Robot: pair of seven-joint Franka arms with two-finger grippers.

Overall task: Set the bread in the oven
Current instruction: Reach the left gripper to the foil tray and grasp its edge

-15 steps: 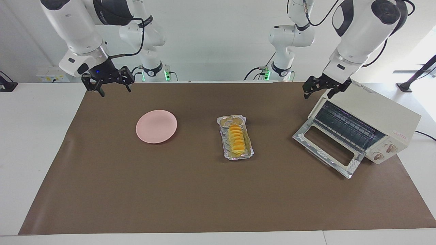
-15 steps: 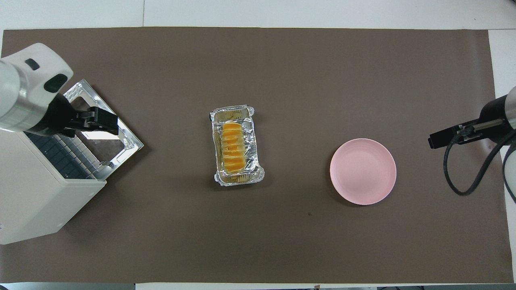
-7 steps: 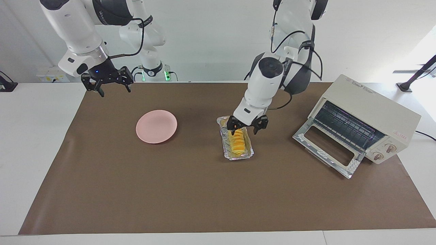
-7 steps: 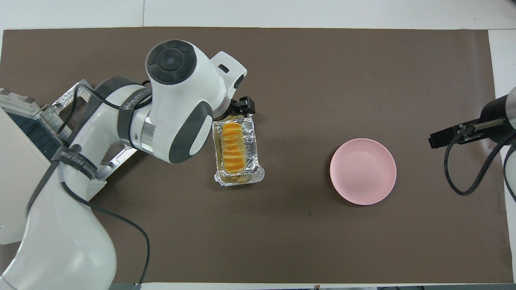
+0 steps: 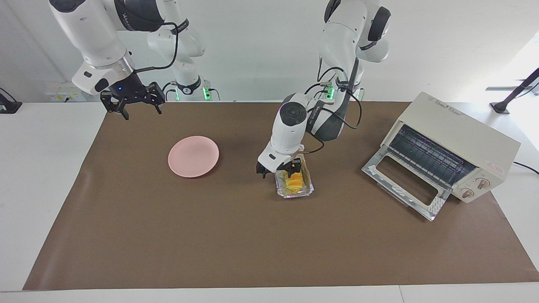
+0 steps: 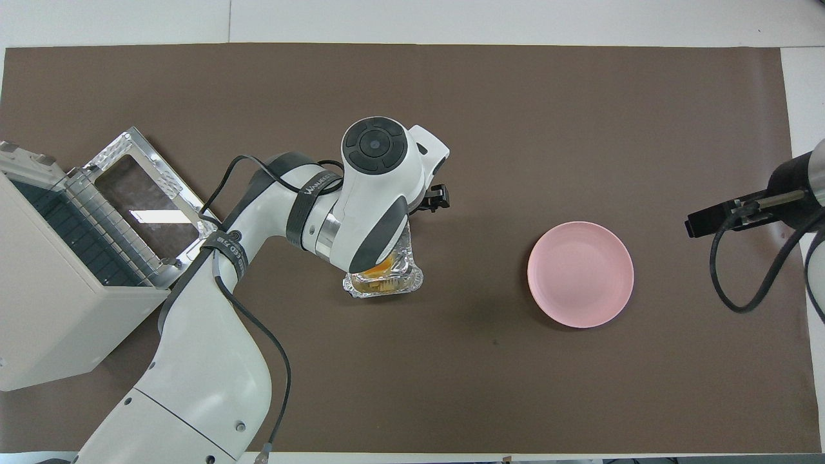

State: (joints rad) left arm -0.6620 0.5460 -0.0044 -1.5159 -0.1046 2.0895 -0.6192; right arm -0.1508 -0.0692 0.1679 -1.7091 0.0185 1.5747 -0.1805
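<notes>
The bread (image 5: 294, 180), a ridged golden loaf, lies in a crinkled foil tray (image 5: 295, 192) at the middle of the brown mat. My left gripper (image 5: 276, 169) is open and down low over the half of the tray farther from the robots. One of its fingertips (image 5: 261, 170) hangs just outside the tray's wall on the plate's side, the other stands over the loaf. In the overhead view the wrist hides most of the bread (image 6: 380, 267). The cream oven (image 5: 452, 143) stands at the left arm's end, with its glass door (image 5: 405, 186) dropped open. My right gripper (image 5: 134, 110) waits open in the air near the middle of the mat's short edge.
A round pink plate (image 5: 193, 156) lies on the mat (image 5: 210, 235) between the tray and the right arm's end. The oven's wire rack (image 5: 425, 155) shows inside the open front. The left arm's elbow (image 6: 213, 245) hangs beside the oven door (image 6: 145, 193).
The left arm swung from above the oven to the foil tray and came down low over the bread. The right arm has not moved.
</notes>
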